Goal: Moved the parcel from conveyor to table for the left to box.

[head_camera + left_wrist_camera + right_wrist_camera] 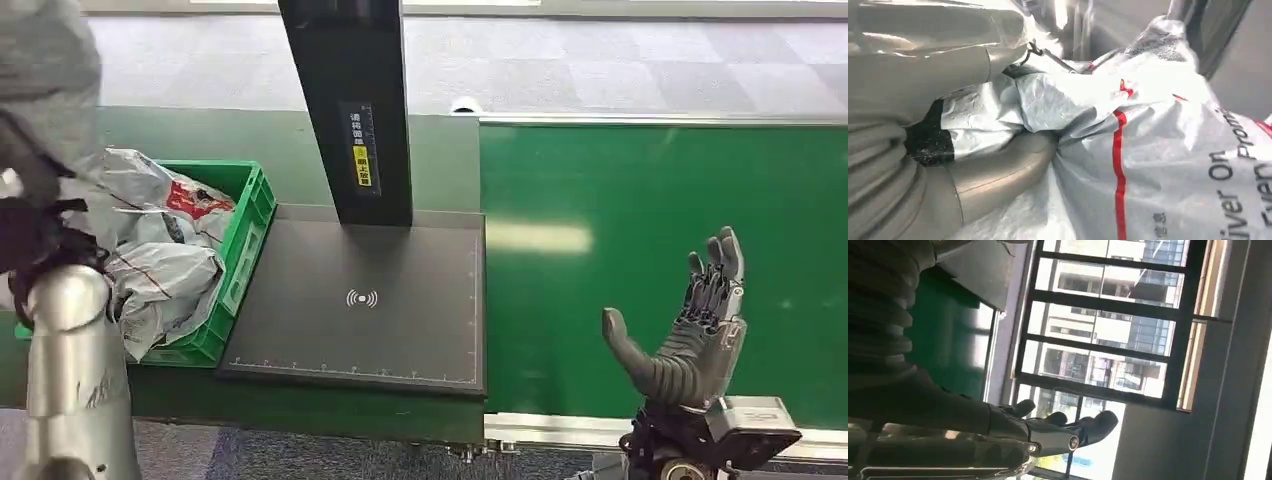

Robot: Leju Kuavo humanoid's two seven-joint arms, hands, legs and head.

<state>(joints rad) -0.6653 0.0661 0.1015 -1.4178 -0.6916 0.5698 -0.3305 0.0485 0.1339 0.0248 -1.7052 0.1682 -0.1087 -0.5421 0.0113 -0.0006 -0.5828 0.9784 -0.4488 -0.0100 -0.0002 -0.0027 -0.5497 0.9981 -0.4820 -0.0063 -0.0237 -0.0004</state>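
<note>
The left hand [923, 150] presses into the parcel [1128, 150], a crumpled white-grey mailer with red stripes; its thumb lies against the folds, and the hand grips the bag. The parcel is held up above the green crate [238, 250] at the left edge of the worktop [300, 405], where other parcels lie heaped, spilling over the crate's near rim. Just beside the crate's right wall sits the black scanner plate [400, 330], bare, with a dark post [350, 100] rising from its far edge. Right of the plate runs the green conveyor belt [640, 200], bare across its width. The right hand [690, 340] hovers above the belt's near edge, holding nothing, fingers spread upright.
</note>
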